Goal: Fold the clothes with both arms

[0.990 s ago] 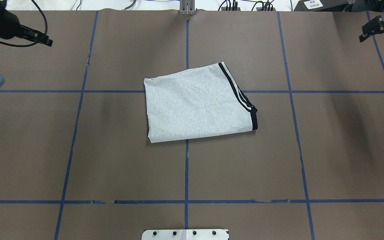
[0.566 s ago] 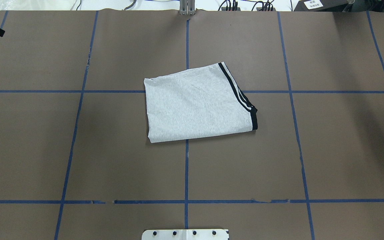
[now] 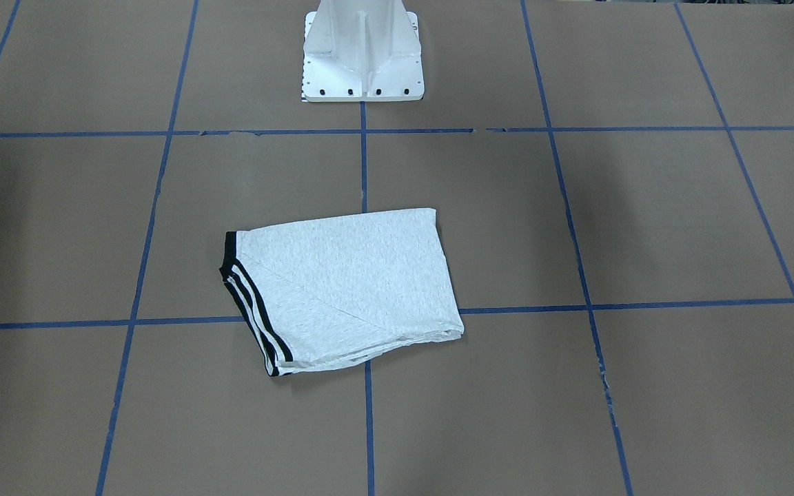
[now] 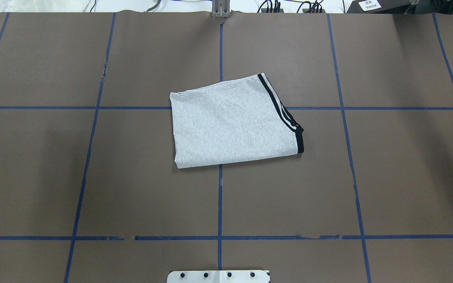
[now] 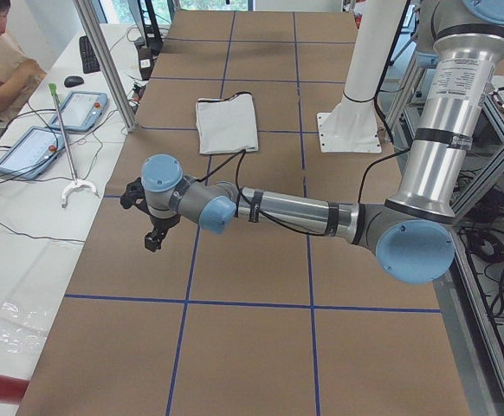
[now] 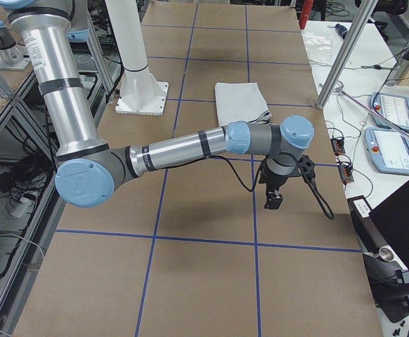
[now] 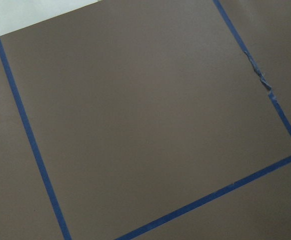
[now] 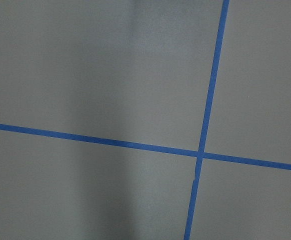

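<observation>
Brown, blue-gridded table (image 4: 45, 177) carries the folded grey T-shirt (image 4: 230, 125), lying flat at its centre. Left gripper (image 5: 151, 238) and right gripper (image 6: 273, 200) hang over opposite table ends, well apart from it. Both jaws are wide open.

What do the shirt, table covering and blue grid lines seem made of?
T-shirt: soft knit, likely cotton jersey; matte heathered grey, limp layered edges.
Table covering: probably brown paper; matte, thin edge at the far side.
Grid lines: likely blue adhesive tape; frayed, broken stretches.

Bare table (image 4: 132, 188) rings the T-shirt (image 4: 230, 125); the pedestal (image 3: 362, 55) stands well apart.
</observation>
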Tool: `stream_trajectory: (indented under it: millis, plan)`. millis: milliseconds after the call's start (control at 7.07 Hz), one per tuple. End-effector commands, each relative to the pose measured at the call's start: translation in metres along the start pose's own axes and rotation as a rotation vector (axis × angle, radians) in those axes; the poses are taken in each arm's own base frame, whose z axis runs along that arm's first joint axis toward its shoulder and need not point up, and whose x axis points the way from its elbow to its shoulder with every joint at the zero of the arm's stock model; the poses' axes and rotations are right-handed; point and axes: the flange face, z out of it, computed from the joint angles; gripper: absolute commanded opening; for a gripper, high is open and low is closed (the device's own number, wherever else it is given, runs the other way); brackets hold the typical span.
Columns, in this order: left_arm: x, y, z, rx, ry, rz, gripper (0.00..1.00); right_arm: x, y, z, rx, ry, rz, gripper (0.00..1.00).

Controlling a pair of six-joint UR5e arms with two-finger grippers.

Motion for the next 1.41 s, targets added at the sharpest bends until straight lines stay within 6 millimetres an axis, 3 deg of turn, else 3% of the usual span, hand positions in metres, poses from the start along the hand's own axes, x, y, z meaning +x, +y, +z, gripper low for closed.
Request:
stream_trajectory:
  millis: [0,141,283,566,707,849,990,1273]
  plan:
    - [-0.016,0.004,-0.033,0.041,-0.081,0.115,1.00,0.009,0.006,0.010,-0.016,0.003,0.001,1.00]
    - [-0.025,0.004,-0.036,0.024,-0.193,0.187,1.00,0.013,0.011,0.016,-0.018,0.009,0.001,1.00]
    - [-0.024,0.005,-0.041,-0.009,-0.200,0.165,1.00,0.021,0.022,0.025,-0.033,0.004,0.014,1.00]
    - [0.008,0.010,-0.069,-0.110,-0.175,0.062,1.00,0.022,0.024,0.028,-0.035,0.006,0.012,1.00]
    - [0.014,0.022,-0.072,-0.135,-0.169,0.037,1.00,0.022,0.024,0.028,-0.031,0.003,0.009,1.00]
    - [0.018,0.035,-0.075,-0.136,-0.168,0.032,1.00,0.028,0.026,0.034,-0.043,0.003,0.022,1.00]
    - [0.025,0.066,-0.077,-0.140,-0.167,0.032,1.00,0.035,0.032,0.042,-0.058,0.006,0.044,1.00]
    - [-0.008,0.118,-0.046,-0.190,-0.158,-0.016,1.00,0.034,0.031,0.040,-0.056,0.011,0.046,1.00]
